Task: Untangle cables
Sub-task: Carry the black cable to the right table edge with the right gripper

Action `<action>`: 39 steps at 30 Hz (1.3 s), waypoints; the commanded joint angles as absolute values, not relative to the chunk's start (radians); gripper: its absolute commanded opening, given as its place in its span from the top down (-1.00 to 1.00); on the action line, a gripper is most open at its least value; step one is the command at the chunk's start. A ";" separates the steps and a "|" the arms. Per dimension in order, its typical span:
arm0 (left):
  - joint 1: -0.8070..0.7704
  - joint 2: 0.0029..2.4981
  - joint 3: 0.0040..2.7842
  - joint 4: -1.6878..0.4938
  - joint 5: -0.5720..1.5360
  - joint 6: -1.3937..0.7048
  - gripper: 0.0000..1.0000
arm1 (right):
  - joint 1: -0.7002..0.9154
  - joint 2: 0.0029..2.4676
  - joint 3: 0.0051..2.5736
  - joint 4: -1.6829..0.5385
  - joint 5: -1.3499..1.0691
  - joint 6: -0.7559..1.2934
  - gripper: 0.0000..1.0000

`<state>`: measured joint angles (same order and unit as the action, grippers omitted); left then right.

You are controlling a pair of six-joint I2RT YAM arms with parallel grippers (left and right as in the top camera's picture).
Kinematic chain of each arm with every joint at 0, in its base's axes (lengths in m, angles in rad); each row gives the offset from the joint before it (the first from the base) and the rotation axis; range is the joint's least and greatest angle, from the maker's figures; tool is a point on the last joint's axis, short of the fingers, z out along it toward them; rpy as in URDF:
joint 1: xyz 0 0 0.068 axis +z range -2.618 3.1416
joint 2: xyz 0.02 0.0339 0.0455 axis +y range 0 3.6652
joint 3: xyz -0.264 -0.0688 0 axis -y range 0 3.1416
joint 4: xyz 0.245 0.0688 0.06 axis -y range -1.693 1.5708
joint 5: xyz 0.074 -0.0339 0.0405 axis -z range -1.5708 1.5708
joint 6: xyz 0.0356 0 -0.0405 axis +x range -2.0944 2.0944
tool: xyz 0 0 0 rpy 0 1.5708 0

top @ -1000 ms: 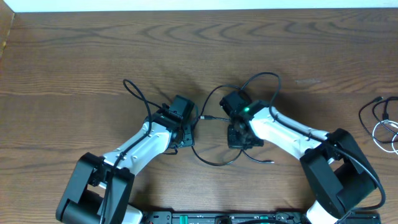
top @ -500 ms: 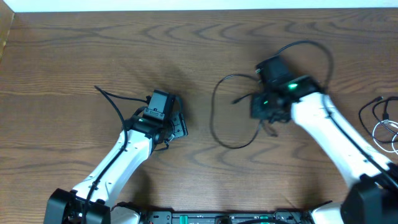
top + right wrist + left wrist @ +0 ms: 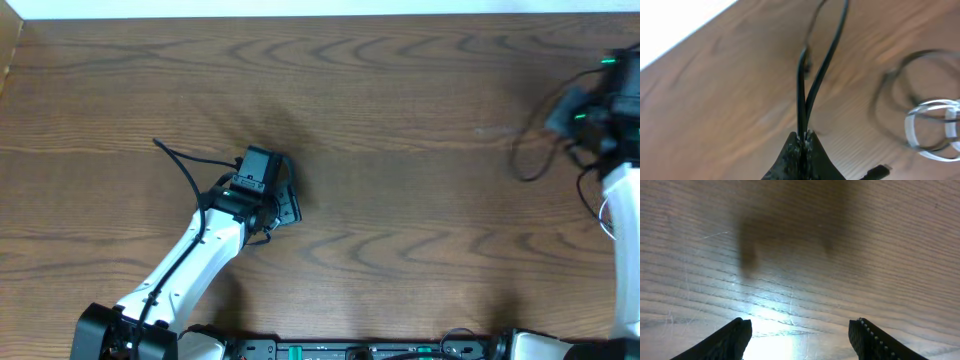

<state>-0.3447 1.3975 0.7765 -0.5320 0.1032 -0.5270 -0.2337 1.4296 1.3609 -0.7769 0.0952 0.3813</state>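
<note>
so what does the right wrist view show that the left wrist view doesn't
Only the right wrist view: the right jaws shut on a doubled black cable, and a white cable coiled at the right edge.
Only the left wrist view: the left jaws standing open with nothing between them.
Both: the wooden table beneath.

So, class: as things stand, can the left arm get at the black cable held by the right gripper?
Probably not. The right gripper pinches the black cable at the table's far right, while the open left gripper hovers left of centre, across much bare wood.
</note>
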 commanded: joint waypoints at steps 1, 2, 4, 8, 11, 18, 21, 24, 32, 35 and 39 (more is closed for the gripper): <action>-0.341 1.399 0.780 -0.541 0.105 -0.533 -0.37 | -0.359 1.420 1.380 -0.728 0.122 0.366 0.98; -0.341 1.399 0.780 -0.541 0.105 -0.533 -0.36 | -0.377 1.420 1.380 -0.717 0.122 0.366 0.98; -0.341 1.399 0.780 -0.541 0.105 -0.533 -0.36 | -0.431 1.420 1.380 -0.690 0.121 0.366 0.98; -0.341 1.399 0.777 -0.541 0.105 -0.533 -0.36 | -0.506 1.426 1.380 -0.643 0.121 0.370 0.98; -0.341 1.399 0.776 -0.542 0.105 -0.533 -0.36 | -0.546 1.439 1.380 -0.600 0.121 0.369 0.98; -0.341 1.399 0.776 -0.545 0.105 -0.533 -0.36 | -0.585 1.480 1.380 -0.575 0.094 0.370 0.98; -0.341 1.399 0.776 -0.545 0.105 -0.533 -0.36 | -0.592 1.502 1.380 -0.566 0.094 0.369 0.98; -0.341 1.399 0.776 -0.550 0.105 -0.533 -0.36 | -0.597 1.524 1.380 -0.566 0.094 0.369 0.95; -0.341 1.399 0.776 -0.556 0.105 -0.533 -0.36 | -0.597 1.536 1.380 -0.578 0.084 0.369 -0.27; -0.341 1.399 0.776 -0.556 0.105 -0.533 -0.36 | -0.597 1.536 1.379 -0.583 0.042 0.369 -0.29; -0.341 1.399 0.776 -0.556 0.105 -0.533 -0.37 | -0.594 1.536 1.379 -0.603 -0.040 0.369 -0.33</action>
<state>-0.3439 1.3979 0.7765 -0.5507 0.1059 -0.5270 -0.5812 1.5330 1.3609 -0.5880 0.0383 0.3733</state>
